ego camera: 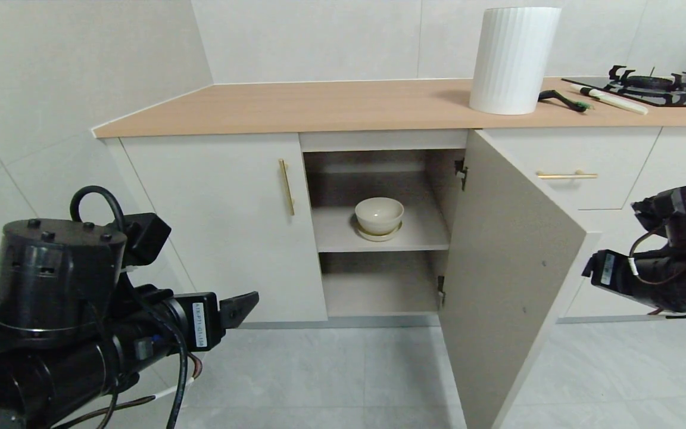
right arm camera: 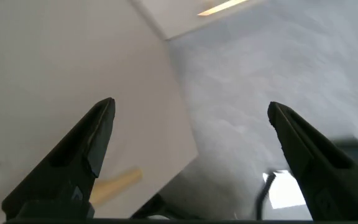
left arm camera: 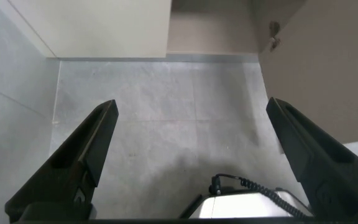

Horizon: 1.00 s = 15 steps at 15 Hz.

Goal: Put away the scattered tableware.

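1. bowl (ego camera: 379, 215): pale and upright, sitting on a small plate (ego camera: 379, 237). you'll find both on the middle shelf (ego camera: 423, 235) of the open cupboard, near the shelf's front.
2. cupboard door (ego camera: 510, 250): swung wide, hinged at the right of the opening, free edge out over the floor. the neighbouring left door (ego camera: 224, 226) is closed.
3. right claw (right arm camera: 191, 106): fingers wide apart, nothing between them, low and close to the open door's outer face.
4. left claw (left arm camera: 191, 106): fingers wide apart and empty, low over the floor tiles (left arm camera: 185, 118) in front of the cupboard's base.
5. counter (ego camera: 319, 107): holds a tall white ribbed vase (ego camera: 513, 59), with a black-handled tool (ego camera: 560, 98) and a white stick (ego camera: 608, 99) just beside it. what these two are, you cannot tell.
6. step in hand, as judged: the bowl and plate are stowed and both claws are free, so you're at the closing stage.
7. next move, as judged: the right claw is nearest, so press it on the door's outer face and sweep the free edge back to the frame. first check whether the counter items count as tableware.
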### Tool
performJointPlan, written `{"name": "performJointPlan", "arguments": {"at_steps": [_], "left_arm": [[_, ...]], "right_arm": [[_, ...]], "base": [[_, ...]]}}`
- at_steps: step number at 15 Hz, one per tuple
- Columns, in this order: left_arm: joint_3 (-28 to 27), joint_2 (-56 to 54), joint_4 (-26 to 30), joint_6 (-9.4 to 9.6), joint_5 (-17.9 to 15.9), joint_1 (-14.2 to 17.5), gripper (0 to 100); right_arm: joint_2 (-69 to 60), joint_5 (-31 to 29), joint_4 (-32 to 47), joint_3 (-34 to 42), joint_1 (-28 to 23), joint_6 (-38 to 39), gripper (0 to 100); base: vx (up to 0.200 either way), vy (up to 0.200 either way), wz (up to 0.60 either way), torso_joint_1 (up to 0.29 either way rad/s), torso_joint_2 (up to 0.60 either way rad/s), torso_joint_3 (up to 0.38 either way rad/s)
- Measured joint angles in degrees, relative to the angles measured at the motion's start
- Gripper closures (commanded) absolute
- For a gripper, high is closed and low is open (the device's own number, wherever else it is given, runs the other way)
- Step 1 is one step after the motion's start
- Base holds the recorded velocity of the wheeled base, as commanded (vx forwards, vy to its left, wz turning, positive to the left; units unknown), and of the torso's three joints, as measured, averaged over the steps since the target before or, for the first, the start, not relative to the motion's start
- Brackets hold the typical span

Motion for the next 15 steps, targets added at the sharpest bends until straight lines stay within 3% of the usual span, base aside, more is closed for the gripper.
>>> {"name": "performJointPlan", "arguments": {"at_steps": [8,12,15], "left_arm": [[-0.7,-0.3,0.0,0.24,0.4,0.1,0],[-0.9,-1.3,-0.1,0.9,0.3,0.0,0],[-0.9,-1.0,-0.2,1.01,0.3,0.0,0]], "right_arm": [[10.1,-0.1,-1.0,-11.7,18.1,-0.9,0],[14.7,0.0,-0.9,-15.0,20.7,-0.5,0],[17.0,-0.1,-5.9,-15.4,21.9,-0.4,0]], "base": [[0.0,0.0,0.0,0.0,0.0,0.0],[0.0,0.0,0.0,0.0,0.0,0.0],[0.0,0.0,0.0,0.0,0.0,0.0]]}}
